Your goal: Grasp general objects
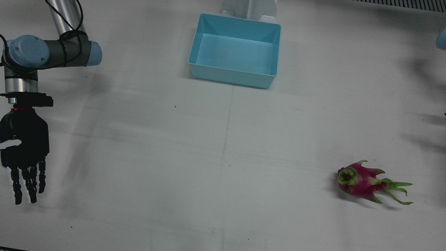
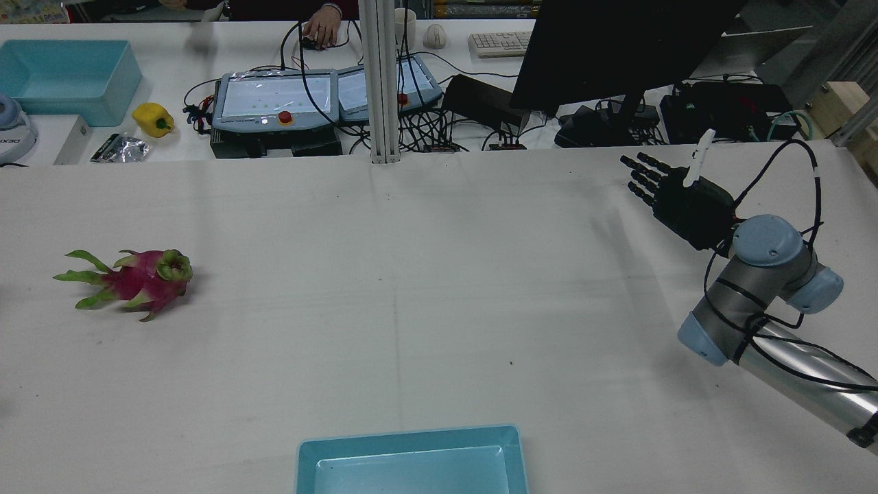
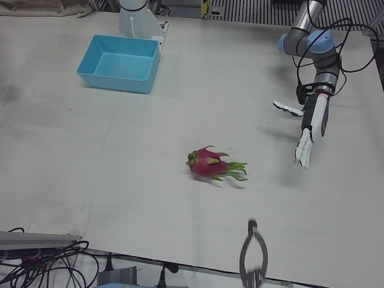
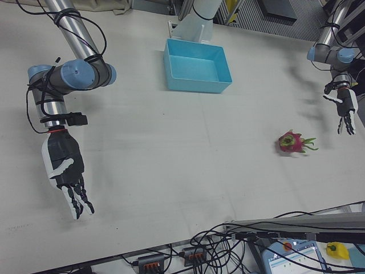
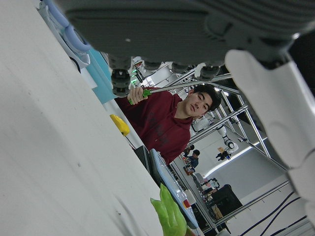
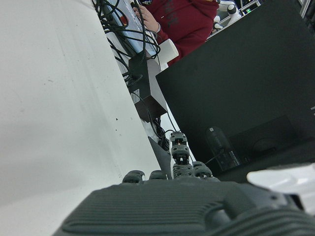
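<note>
A pink dragon fruit (image 1: pixel 362 181) with green leaf tips lies on its side on the white table, also in the rear view (image 2: pixel 137 278), left-front view (image 3: pixel 213 165) and right-front view (image 4: pixel 293 142). My left hand (image 3: pixel 312 129) hangs open and empty above the table, to the fruit's side and well apart from it; it also shows in the right-front view (image 4: pixel 345 111). Its own view shows only the fruit's green tips (image 5: pixel 170 216). My right hand (image 1: pixel 24 153) is open and empty, far across the table, fingers stretched out; it also shows in the rear view (image 2: pixel 686 199).
A light blue open bin (image 1: pixel 235 50) stands at the robot's side of the table, midway between the arms, with nothing inside. Beyond the far edge are control pendants (image 2: pixel 274 103), cables, a monitor (image 2: pixel 617 48) and a person (image 5: pixel 170 123).
</note>
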Tool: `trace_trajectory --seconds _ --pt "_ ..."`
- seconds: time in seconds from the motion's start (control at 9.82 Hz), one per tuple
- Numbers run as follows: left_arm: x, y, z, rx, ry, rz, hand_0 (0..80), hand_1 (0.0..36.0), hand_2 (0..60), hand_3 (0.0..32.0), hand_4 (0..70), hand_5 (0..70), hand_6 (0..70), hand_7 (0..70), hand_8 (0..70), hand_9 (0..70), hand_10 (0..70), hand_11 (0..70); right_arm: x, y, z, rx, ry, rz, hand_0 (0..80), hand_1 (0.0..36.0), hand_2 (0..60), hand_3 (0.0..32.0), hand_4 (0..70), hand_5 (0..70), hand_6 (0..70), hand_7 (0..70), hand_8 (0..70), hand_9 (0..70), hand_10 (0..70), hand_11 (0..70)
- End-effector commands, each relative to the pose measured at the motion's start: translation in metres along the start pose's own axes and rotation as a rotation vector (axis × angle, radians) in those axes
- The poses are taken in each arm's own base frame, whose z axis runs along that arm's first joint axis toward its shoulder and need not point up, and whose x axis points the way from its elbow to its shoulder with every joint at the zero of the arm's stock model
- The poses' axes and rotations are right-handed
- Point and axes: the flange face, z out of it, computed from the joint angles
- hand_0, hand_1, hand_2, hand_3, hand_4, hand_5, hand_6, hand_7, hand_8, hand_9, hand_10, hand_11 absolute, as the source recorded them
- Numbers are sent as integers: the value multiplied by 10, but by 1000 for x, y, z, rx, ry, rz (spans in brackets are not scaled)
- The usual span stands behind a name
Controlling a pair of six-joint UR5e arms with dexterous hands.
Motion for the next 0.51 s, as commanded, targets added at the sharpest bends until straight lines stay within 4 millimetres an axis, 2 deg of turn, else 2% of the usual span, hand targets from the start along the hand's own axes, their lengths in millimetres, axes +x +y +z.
trace_trajectory --seconds 0.0,0.1,0.2,0.31,0.41 --pt "0 4 3 -27 14 -10 536 210 47 78 0 0 0 0 0 0 0 0 0 0 0 0 0 0 0 0 0 0 0 0 0 0 0 0 0 0" --pt "2 14 11 -50 23 -3 541 278 302 92 1 0 0 0 0 0 0 0 0 0 0 0 0 0 0 0 0 0 0 0 0 0 0 0 0 0" --pt "7 31 19 -86 31 36 537 347 600 164 15 0 0 0 0 0 0 0 0 0 0 0 0 0 0 0 0 0 0 0 0 0 0 0 0 0" --pt "8 42 23 -110 21 56 538 344 600 202 30 0 0 0 0 0 0 0 0 0 0 0 0 0 0 0 0 0 0 0 0 0 0 0 0 0" --pt "4 57 35 -153 -12 72 572 360 600 276 4 0 0 0 0 0 0 0 0 0 0 0 0 0 0 0 0 0 0 0 0 0 0 0 0 0"
